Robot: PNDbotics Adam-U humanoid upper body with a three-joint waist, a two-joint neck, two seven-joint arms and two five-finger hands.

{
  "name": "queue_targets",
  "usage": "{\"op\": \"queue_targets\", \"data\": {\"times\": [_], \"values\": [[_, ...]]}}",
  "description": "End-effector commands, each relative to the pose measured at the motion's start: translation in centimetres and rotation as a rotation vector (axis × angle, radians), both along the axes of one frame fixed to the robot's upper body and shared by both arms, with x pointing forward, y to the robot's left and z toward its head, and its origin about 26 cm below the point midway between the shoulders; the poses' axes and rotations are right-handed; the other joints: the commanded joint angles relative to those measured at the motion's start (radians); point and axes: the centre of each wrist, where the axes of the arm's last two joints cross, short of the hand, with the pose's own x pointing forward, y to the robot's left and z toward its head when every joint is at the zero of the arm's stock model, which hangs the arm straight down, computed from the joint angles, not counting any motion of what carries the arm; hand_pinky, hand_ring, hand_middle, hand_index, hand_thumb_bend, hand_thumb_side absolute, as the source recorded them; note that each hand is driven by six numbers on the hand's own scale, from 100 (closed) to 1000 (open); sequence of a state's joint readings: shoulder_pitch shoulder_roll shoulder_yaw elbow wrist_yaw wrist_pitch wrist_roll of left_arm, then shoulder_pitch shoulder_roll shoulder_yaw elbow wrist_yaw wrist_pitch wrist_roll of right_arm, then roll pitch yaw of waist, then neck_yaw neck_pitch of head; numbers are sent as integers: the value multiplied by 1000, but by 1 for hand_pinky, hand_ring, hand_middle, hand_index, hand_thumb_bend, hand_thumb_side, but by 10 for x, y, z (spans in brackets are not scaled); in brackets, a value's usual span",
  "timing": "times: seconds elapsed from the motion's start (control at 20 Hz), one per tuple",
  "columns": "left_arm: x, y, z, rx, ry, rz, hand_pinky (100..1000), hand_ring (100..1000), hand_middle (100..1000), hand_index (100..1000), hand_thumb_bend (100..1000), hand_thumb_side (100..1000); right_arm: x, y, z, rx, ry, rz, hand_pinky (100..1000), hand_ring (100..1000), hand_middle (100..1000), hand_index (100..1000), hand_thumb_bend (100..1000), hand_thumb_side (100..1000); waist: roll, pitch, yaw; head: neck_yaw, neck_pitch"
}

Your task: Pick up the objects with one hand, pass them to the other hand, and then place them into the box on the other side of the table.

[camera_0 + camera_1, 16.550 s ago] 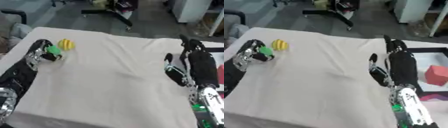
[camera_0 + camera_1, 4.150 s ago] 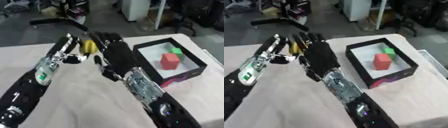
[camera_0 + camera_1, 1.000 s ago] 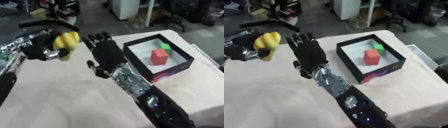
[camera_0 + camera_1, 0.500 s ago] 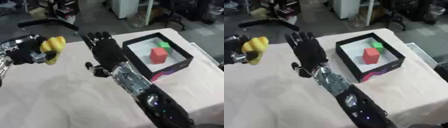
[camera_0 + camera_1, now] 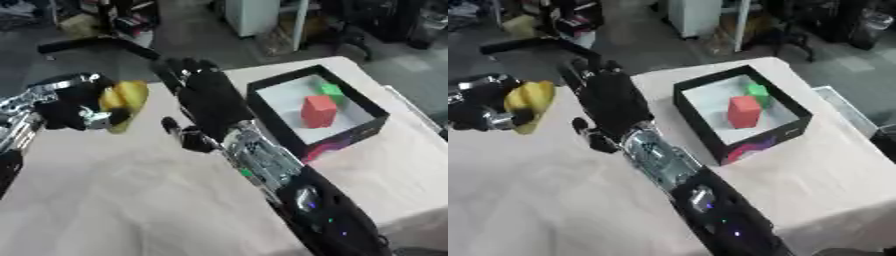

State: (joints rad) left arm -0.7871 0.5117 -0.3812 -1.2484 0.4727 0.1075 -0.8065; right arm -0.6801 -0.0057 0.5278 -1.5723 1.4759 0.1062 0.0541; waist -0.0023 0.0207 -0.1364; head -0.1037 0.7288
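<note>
left hand [image 5: 74,107]: curled round yellow object [image 5: 122,100], held above table [image 5: 131,200] near left edge
right hand [image 5: 210,100]: fingers straight, just beside it
box [image 5: 376,122]: near right edge; red block [image 5: 318,111], green block [image 5: 332,92] inside
writing: none readable

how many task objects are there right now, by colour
yellow: 1, the yellow rounded object held in the left hand
red: 1, the red block in the black box
green: 1, the green block in that box
total: 3
</note>
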Motion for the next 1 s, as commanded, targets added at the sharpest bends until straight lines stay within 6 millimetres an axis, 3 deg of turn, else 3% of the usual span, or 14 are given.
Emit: {"op": "queue_targets", "data": {"times": [0.05,0.6,1.0], "values": [[2,-7,14,4,-42,-21,114,100,100,131,279,100,-4,6,13,33,-12,53,587,778,796,928,356,293,2,-16,2,-2,3],[2,-21,19,-2,-63,-60,113,100,100,132,279,100,-5,4,13,53,57,89,559,772,787,918,322,267,1,-17,3,-5,4],[1,-26,21,-2,-64,-80,116,100,100,133,280,100,-4,3,12,34,75,75,510,712,698,825,147,131,0,-18,3,-6,3]]}}
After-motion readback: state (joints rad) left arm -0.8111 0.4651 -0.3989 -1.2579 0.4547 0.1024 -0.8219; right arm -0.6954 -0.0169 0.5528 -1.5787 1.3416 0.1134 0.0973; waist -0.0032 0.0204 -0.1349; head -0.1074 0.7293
